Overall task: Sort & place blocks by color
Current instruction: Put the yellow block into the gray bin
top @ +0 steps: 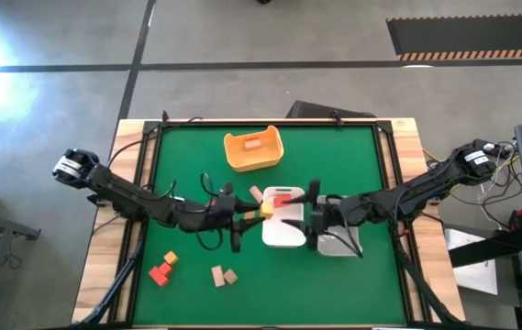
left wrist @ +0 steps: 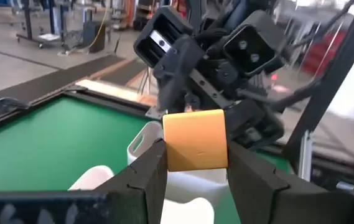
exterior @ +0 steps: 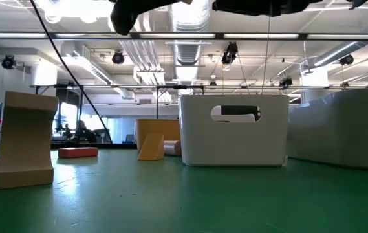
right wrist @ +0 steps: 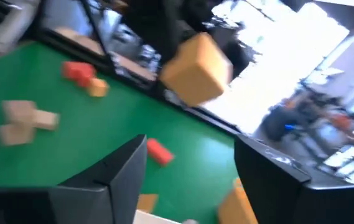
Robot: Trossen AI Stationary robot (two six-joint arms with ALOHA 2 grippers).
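My left gripper (top: 251, 213) reaches from the table's left and is shut on an orange block (left wrist: 195, 140), at the left edge of the white tray (top: 283, 234). My right gripper (top: 314, 220) is open, hovers over the trays and faces that block (right wrist: 195, 68). A red block (top: 281, 200) lies at the tray's far edge, with a pale block (top: 257, 193) beside it. Near the table's near-left corner lie two red blocks (top: 160, 273), an orange block (top: 170, 259) and two tan blocks (top: 223, 275). My left gripper pinches the orange block's two opposite side faces (left wrist: 167, 149) between its two fingers, which come roughly level from the table's left. The block is lifted clear of the table and sticks out past the fingertips, above the white tray (left wrist: 177, 186).
A yellow-orange tub (top: 253, 149) with a tan piece inside stands toward the far edge. A clear tray (top: 341, 243) sits right of the white one. In the low view, the white tray (exterior: 234, 129) and a tan block (exterior: 25, 139) stand tall. Bare green mat lies to the right.
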